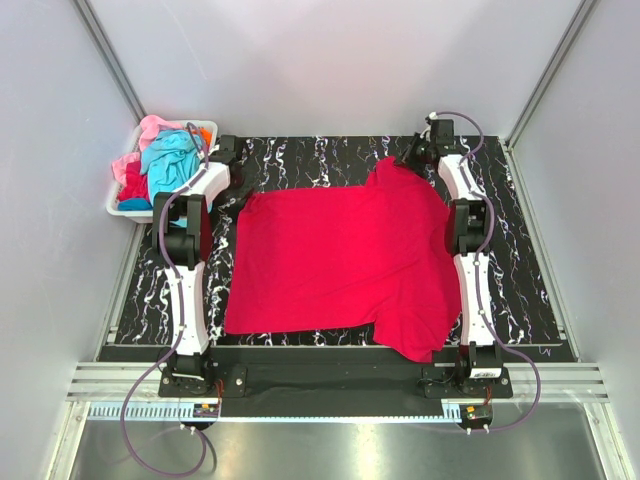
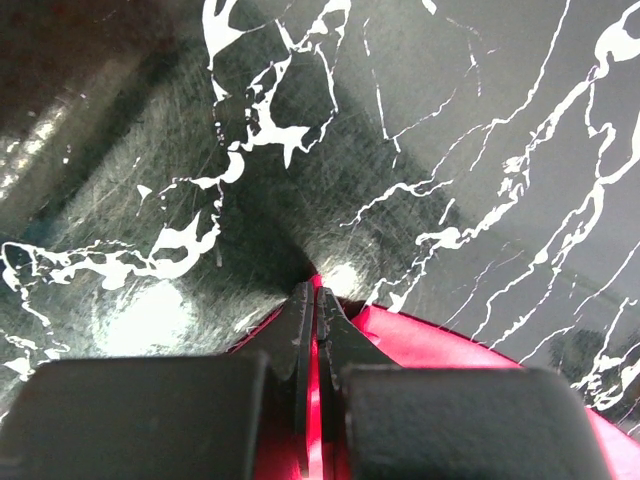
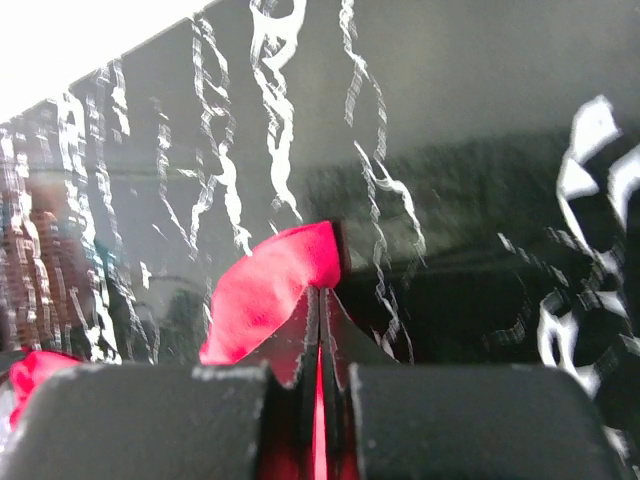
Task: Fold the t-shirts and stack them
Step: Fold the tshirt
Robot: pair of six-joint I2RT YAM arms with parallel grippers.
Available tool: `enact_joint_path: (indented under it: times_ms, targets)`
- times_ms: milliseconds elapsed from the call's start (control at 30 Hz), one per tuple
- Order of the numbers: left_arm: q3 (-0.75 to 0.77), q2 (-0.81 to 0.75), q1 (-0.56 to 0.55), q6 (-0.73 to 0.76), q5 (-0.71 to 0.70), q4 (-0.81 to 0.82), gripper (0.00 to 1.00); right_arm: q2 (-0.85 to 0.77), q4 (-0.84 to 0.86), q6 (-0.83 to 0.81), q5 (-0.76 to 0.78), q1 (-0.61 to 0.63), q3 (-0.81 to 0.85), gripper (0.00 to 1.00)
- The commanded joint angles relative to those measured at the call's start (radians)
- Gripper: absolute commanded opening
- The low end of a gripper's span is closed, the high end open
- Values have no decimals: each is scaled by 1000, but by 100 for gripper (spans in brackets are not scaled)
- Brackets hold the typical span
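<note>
Crimson t-shirt [image 1: 340,260] lies spread flat on tabletop [image 1: 300,160], long axis apparently left-right. Left tool [image 2: 315,298] pressed together, pinching shirt's far-left corner. Right tool [image 3: 322,292] pressed together, pinching far-right sleeve. Bulk of shirt lies toward arm bases, so fold likely goes nearward. Near-right sleeve reaches tabletop's near edge. Narrow bare strip beyond shirt's far edge. Basket [image 1: 125,205] of other t-shirts [image 1: 170,160] sits just left of far-left corner.

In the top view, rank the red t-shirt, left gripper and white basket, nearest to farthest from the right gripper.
1. red t-shirt: pinched in the right gripper, far right.
2. left gripper: across the shirt, far left.
3. white basket: beyond that, far-left corner.
</note>
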Motion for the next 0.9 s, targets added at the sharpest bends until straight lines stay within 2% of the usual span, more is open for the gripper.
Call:
enact_joint_path:
  times_ms: [0,167,633,867]
  targets:
    - [-25,-69,0,26,-13,-7,0,-120,-73,-59,116,9,-72,0]
    - [-37,-89,0,59,-35,5,0,-204,-80,-95,157,7,-123,0]
    - [-14,-150,1,124,-50,93,0,-309,-122,-145,188,7,-75,0]
    - [-91,-234,1,121,-100,143,0,-402,-137,-162,208,7,-166,0]
